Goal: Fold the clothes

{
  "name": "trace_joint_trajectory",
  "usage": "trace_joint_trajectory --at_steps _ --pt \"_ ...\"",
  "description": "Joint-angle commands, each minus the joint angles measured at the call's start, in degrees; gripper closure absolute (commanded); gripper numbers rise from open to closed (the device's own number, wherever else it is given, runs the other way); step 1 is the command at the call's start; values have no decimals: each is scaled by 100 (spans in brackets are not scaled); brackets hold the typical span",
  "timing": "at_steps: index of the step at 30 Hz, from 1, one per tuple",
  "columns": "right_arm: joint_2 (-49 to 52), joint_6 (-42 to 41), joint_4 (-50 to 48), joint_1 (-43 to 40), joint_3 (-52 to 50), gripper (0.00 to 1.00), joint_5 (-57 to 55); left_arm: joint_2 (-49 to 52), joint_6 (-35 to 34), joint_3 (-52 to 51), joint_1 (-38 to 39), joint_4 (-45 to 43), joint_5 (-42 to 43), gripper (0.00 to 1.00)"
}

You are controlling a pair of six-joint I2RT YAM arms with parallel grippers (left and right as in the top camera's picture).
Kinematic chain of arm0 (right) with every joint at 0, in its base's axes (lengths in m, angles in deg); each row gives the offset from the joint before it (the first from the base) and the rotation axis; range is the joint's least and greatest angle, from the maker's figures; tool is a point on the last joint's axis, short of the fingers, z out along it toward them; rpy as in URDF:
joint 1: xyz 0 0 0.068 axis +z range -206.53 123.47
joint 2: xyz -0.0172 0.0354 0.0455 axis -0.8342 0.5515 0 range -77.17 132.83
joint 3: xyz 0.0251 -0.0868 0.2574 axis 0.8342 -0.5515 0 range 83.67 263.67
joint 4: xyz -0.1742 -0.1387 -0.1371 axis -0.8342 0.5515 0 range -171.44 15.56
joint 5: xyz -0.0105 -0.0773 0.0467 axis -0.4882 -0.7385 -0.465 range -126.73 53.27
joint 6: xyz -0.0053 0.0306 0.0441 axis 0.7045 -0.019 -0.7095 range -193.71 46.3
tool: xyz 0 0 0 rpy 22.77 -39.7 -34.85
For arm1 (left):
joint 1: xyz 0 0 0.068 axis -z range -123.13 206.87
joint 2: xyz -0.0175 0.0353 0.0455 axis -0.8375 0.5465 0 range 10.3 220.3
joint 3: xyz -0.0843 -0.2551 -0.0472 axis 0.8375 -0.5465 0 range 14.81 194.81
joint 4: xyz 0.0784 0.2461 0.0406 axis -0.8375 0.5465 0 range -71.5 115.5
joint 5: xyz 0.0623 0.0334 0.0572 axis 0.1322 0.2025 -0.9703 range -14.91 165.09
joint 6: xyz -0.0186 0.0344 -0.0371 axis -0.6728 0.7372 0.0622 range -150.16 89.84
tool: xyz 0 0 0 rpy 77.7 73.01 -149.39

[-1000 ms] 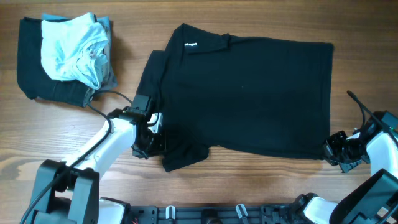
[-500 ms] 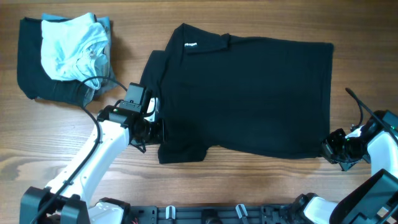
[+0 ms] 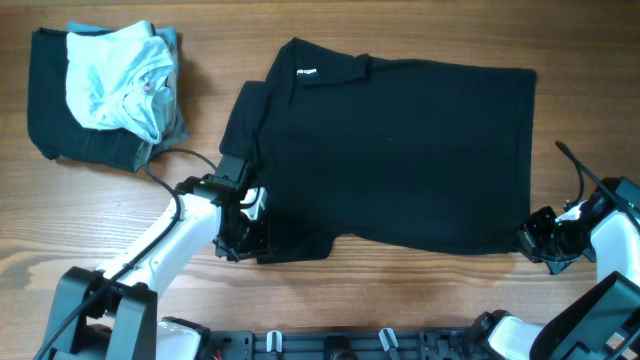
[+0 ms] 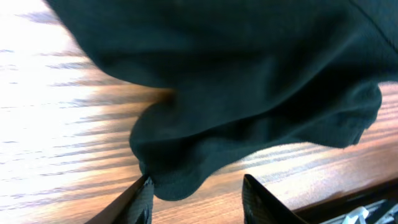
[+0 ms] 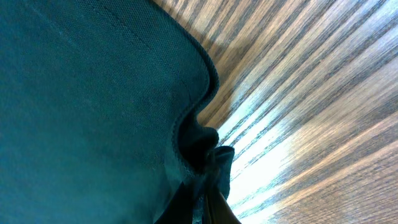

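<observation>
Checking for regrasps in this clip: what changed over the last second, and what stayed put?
The left end effector let go of the sleeve, backed away, then returned to its hem with jaws open around it; the sleeve's tip drew in. The right end effector stayed shut on the polo shirt's corner; shirt body and folded pile unchanged.

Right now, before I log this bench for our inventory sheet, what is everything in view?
black short-sleeved polo shirt of soft cloth: one, black, spread flat mid-table, collar toward the left
pale blue and white crumpled garment: one, far left corner, on top of the dark cloth
dark folded cloth: one, black-grey, under the pale garment
wooden table: one, light brown, beneath everything
left gripper: one, on a white arm, jaws open at the shirt's near sleeve
right gripper: one, shut on the shirt's near hem corner
</observation>
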Motion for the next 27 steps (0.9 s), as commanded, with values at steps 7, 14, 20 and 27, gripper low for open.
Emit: trace_joint_trajectory --at_steps 7,14,20,27 --pt "-70 114 -31 7 122 96 286 240 -1043 -70 61 -46 199 42" --pt "-70 114 -35 7 122 96 286 549 -1694 -72 61 -48 225 50" --pt "-70 116 -42 7 122 96 391 702 -1692 -72 59 -291 125 82" --pt "-70 264 186 7 229 96 389 586 -1255 535 -87 911 179 96"
